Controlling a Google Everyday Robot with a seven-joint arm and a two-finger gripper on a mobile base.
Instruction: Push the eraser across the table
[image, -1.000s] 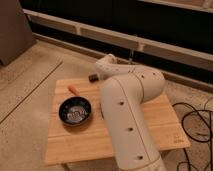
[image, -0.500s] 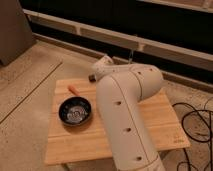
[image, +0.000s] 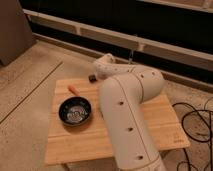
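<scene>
Gripper (image: 98, 73) hangs low beyond the black pan (image: 75, 111) at the table's (image: 75, 145) far edge, probably lined up to shove the eraser I can't spot, grip state unclear.

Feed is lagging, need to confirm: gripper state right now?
Gripper: at the far edge of the light wooden plank table, beside a small dark object; state cannot be told.

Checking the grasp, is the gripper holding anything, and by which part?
Whether it is holding anything, and by which part, cannot be told: the gripper is mostly hidden behind the arm at the table's far edge.
</scene>
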